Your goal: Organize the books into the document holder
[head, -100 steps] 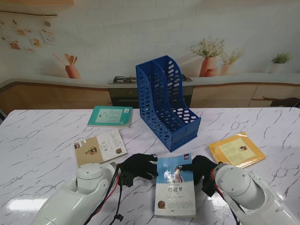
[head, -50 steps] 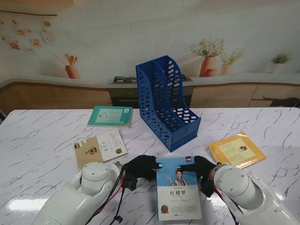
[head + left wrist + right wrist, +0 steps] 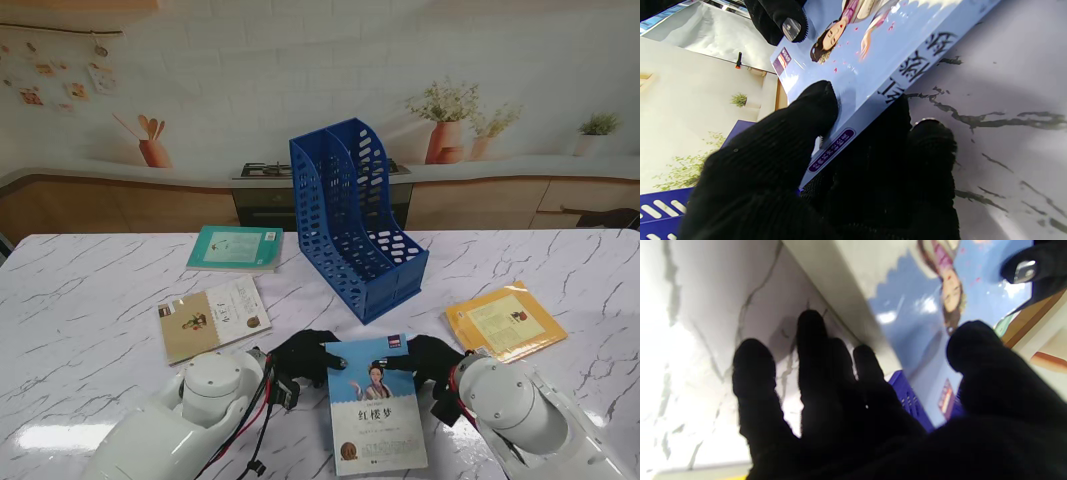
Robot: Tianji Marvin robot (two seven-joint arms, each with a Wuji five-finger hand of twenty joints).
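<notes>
The light-blue book (image 3: 375, 405) sits just in front of the blue document holder (image 3: 355, 215), nearer to me, held by the left hand. Its far end is raised off the worktop (image 3: 80, 300): the left wrist view shows the spine lifted clear of the marble, with the left hand (image 3: 300, 357) pinching the far left corner, thumb on the cover and fingers (image 3: 930, 146) under the spine. The right hand (image 3: 430, 360) is still part open at the far right corner, thumb over the cover and fingers (image 3: 810, 336) reaching beneath the page edge.

Compared with a second ago, the book has turned slightly askew. It lay nearly square then, with the left hand resting on its corner; half a second ago it was still squarer than now and sat a little farther to the right. Now it is drawn slightly toward the left hand and tipped more steeply, cover facing me. To my judgement the lift is under way and the left hand's grip is set, so the next step is likely to stand the book up and carry it forward to one of the holder's two slots, both of which appear empty.

Farther out from the holder, the teal book (image 3: 235, 248) and the beige book (image 3: 213, 317) lie to its left and the yellow book (image 3: 505, 320) to its right, all unmoved across the frames.
</notes>
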